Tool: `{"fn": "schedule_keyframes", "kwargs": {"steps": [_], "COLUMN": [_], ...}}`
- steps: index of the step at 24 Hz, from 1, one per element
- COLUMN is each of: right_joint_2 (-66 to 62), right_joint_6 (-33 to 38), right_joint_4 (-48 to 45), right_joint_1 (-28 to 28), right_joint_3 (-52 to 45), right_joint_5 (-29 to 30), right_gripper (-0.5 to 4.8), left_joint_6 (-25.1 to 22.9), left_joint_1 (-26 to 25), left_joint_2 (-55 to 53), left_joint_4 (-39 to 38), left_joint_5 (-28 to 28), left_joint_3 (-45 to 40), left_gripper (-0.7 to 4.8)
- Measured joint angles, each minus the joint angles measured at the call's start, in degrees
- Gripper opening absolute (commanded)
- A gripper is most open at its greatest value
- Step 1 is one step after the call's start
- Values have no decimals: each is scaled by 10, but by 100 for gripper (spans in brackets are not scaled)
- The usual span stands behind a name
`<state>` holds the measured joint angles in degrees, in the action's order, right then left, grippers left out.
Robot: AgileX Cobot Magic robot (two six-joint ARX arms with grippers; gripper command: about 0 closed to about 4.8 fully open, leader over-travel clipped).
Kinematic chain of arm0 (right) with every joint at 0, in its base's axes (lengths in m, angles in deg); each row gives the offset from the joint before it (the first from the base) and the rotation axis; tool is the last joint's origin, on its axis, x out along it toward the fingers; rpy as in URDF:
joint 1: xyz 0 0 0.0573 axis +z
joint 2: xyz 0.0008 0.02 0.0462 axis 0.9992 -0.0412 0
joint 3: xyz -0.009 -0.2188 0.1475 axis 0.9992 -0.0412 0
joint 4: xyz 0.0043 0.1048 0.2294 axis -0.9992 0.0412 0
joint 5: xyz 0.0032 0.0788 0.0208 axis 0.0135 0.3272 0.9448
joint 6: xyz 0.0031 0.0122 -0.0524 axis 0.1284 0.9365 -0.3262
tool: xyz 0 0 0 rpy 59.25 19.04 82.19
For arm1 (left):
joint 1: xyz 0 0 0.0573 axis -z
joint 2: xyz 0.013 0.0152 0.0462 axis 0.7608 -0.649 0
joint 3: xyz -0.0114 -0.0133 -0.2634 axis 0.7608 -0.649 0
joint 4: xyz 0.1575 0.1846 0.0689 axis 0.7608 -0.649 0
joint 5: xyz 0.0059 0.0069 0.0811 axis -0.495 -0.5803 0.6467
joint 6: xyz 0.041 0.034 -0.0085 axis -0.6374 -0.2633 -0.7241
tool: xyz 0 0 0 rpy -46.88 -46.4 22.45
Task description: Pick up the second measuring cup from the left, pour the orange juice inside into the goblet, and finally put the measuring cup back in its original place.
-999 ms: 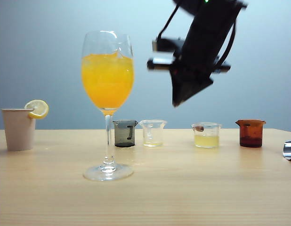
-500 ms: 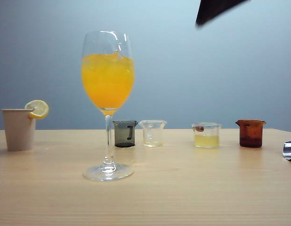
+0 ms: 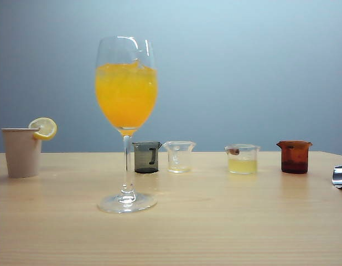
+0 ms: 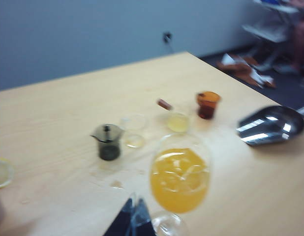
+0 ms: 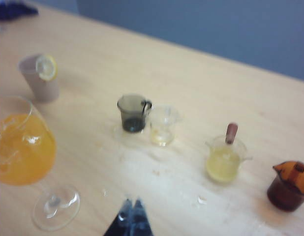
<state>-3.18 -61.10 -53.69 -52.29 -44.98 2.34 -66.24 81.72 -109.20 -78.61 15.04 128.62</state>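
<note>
I've got both arms up off the table, and neither shows in the exterior view. In the left wrist view, the left gripper (image 4: 135, 216) hangs high over the near part of the table, its two dark fingertips pressed together with nothing between them. Same story in the right wrist view: the right gripper (image 5: 132, 216) hovers well above the wood, jaws together and empty.

Nearest to me stands the goblet (image 3: 127, 124) on the wooden table (image 3: 226, 227), upright, its bowl filled well past halfway with orange juice (image 3: 126, 97). Behind it runs the row of small vessels. The dark grey cup (image 3: 146, 157) is just past the goblet's stem, and just beside it, second from the left, is the measuring cup (image 3: 179, 156), upright on the table, clear, with only a faint pale trace at its bottom. Further right I see the wider clear cup (image 3: 242, 159) holding pale yellow liquid, then the amber cup (image 3: 294, 156). Off at the far left is the paper cup (image 3: 21, 151) with a lemon slice (image 3: 43, 128) on its rim. A shiny metal object (image 3: 341, 175) pokes in at the right edge.
</note>
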Motion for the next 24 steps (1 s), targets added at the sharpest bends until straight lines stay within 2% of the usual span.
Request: {"fn": "schedule_keyframes", "kwargs": {"steps": [3, 9, 14, 19, 24], "right_joint_2": [37, 76, 80, 79, 79], "right_joint_6": [0, 0, 0, 0, 0], "right_joint_4": [-34, -59, -65, -41, -41], "right_joint_1": [0, 0, 0, -1, -1], "right_joint_3": [-40, -92, -104, -104, -104], "right_joint_5": [-7, -43, -106, -110, -110], "right_gripper": [-5, -5, -4, -4, -4], "left_joint_6": [-1, -2, -2, 0, 12], "left_joint_1": [0, 0, 0, 0, 0], "left_joint_2": [34, 85, 132, 170, 173], "left_joint_4": [44, 116, 167, 203, 281], "left_joint_5": [19, 20, 20, 20, 20], "left_joint_3": [-49, -154, -236, -285, -322], "left_gripper": [-6, -6, -6, -6, -6]}}
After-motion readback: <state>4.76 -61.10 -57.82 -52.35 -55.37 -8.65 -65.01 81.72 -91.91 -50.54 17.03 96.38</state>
